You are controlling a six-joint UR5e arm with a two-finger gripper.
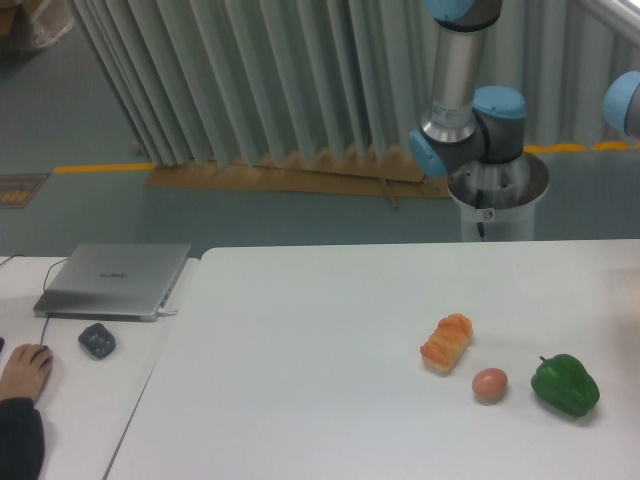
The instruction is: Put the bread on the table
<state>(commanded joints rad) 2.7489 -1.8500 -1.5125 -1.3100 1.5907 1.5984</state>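
The bread (pixel 446 342), a small orange-golden loaf with a ridged top, lies on the white table (pixel 300 380) right of centre. It rests flat with nothing touching it. The gripper is out of the frame; only the arm's base and joints (pixel 470 130) show behind the table, plus one blue joint (pixel 625 103) at the right edge.
A pinkish-brown egg (pixel 489 384) sits just right of the bread, and a green bell pepper (pixel 565 385) lies further right. On the smaller desk to the left are a closed laptop (pixel 113 279), a dark mouse (pixel 97 340) and a person's hand (pixel 22 372).
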